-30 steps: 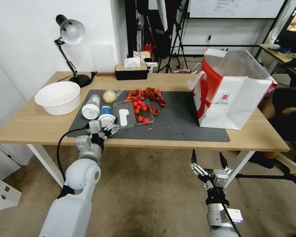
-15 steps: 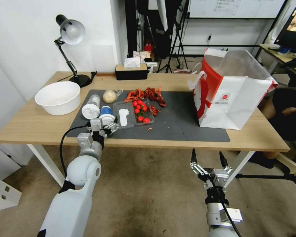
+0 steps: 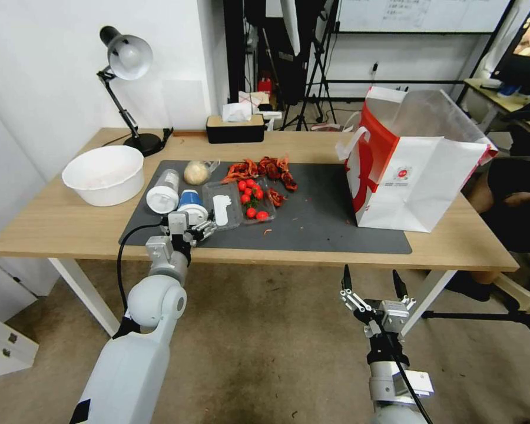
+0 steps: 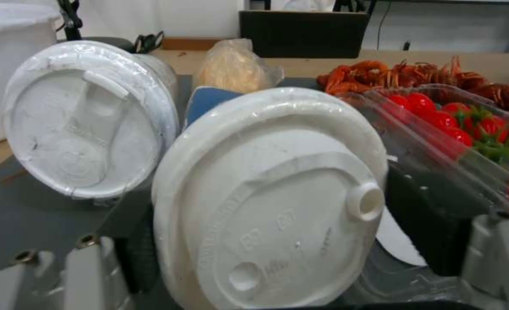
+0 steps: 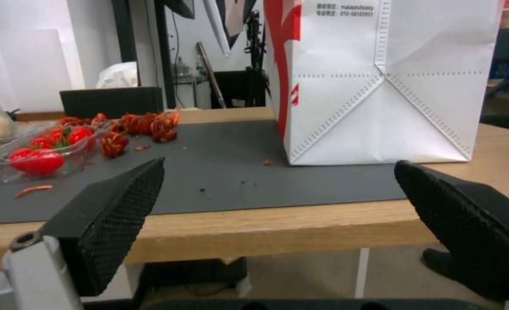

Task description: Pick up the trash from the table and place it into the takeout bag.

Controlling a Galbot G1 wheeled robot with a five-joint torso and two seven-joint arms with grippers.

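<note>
left gripper (image 3: 189, 225) splayed around blue cup (image 3: 191, 204) lying on table (image 3: 53, 224); right gripper (image 3: 373, 285) spread wide.

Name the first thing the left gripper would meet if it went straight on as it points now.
Probably the white lid of the blue cup, lying on its side right before the open left gripper; the clear white-lidded cup lies beside it.

The blue cup with white lid (image 4: 271, 202) lies on its side on the dark mat (image 4: 30, 215), lid toward the camera, between the left claw's fingers (image 4: 88, 275). Beside it lies the clear white-lidded cup (image 4: 88, 129); the wrapped beige lump (image 4: 234, 66) sits behind, and a clear tray of cherry tomatoes (image 4: 461, 129) alongside.
</note>
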